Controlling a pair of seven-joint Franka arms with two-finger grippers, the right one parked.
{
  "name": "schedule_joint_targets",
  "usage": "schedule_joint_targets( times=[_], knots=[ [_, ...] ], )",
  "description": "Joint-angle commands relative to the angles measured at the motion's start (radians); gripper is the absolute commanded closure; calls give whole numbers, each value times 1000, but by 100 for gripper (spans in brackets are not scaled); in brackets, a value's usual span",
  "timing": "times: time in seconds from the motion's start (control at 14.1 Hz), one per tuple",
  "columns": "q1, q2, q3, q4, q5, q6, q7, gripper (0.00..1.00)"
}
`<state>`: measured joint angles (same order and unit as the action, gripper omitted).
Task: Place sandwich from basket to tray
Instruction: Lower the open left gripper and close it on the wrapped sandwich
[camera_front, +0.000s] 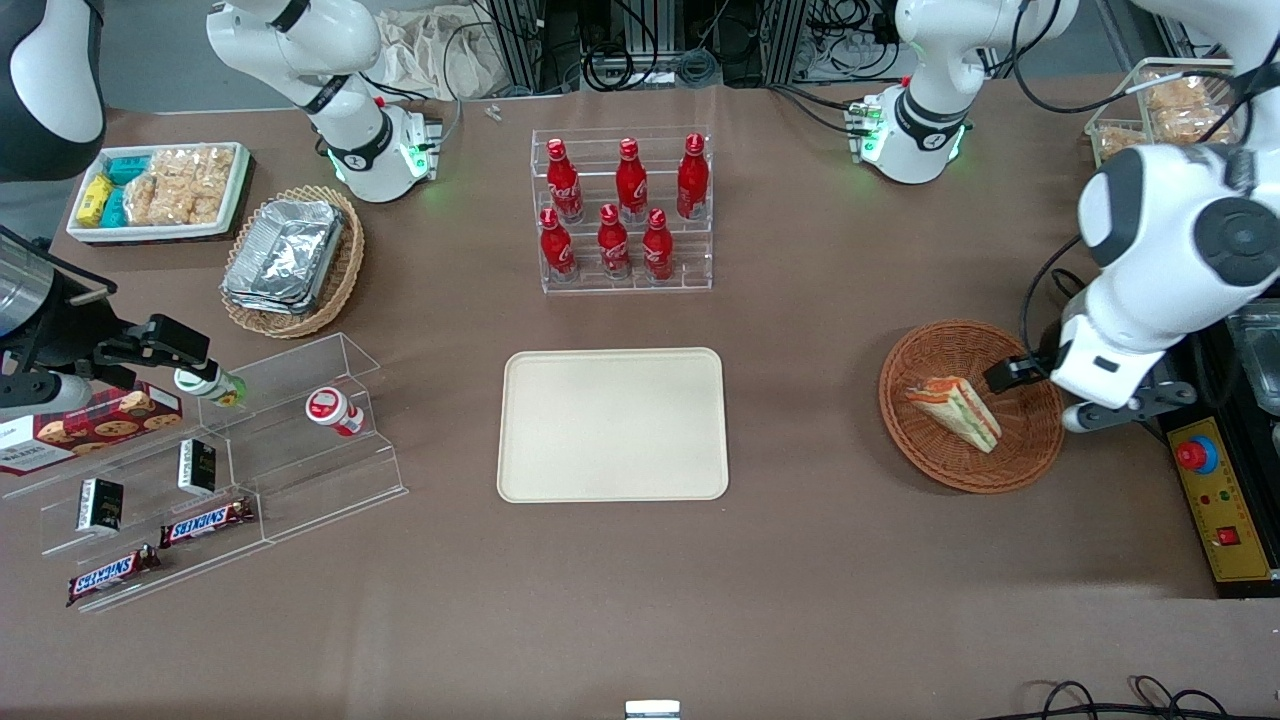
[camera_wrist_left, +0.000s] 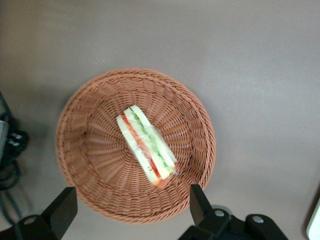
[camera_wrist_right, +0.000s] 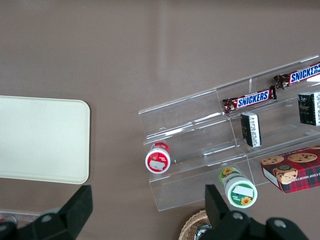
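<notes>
We are holding the gripper (camera_wrist_left: 131, 210) above the basket (camera_front: 1030, 462), fingers (camera_wrist_left: 61, 210) spread wide and grasping nothing, presumably so they can straddle the sandwich (camera_front: 956, 411) on descent. The sandwich is lying alone in the basket, tilted on its side. The tray (camera_front: 613, 424) is sitting bare, well apart toward the table's middle

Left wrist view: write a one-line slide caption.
Open gripper hovers above the wicker basket, sandwich lying untouched in its middle.
</notes>
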<state>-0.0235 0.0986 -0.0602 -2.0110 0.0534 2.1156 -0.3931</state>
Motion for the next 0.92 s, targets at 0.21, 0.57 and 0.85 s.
schedule_joint_targets(
  times=[0.21, 0.57, 0.85],
  knots=[
    [-10, 70, 2, -101, -10, 191, -335, 0],
    [2, 139, 5, -176, -12, 337, -434, 0],
    [5, 193, 6, -178, -12, 388, -449, 0]
  ],
)
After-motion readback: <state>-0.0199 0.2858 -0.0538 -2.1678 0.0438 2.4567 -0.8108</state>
